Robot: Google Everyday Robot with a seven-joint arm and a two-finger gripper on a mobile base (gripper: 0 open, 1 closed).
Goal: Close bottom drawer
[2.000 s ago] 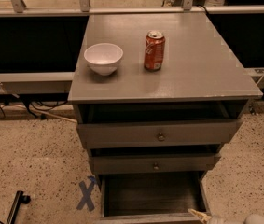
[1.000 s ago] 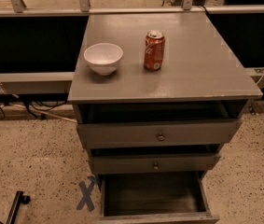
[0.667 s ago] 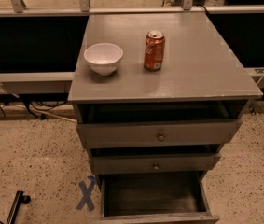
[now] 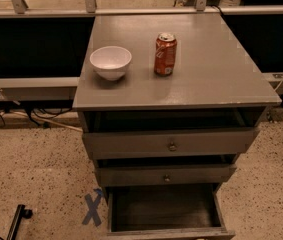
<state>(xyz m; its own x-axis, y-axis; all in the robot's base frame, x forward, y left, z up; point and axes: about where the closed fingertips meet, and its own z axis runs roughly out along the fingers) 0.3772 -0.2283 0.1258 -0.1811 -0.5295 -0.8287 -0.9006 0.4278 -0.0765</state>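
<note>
Camera view: claw out of frame, bottom drawer (image 4: 164, 210) wide open.

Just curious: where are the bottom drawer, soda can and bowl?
bottom drawer (image 4: 163, 209), camera view, bare inside floor.
soda can (image 4: 165, 55), camera view, its side.
bowl (image 4: 110, 72), camera view, outer wall.
gripper: not in view.

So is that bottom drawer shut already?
No, the bottom drawer stands pulled far out, its dark inside showing under the middle drawer; the gripper is nowhere in view.
</note>
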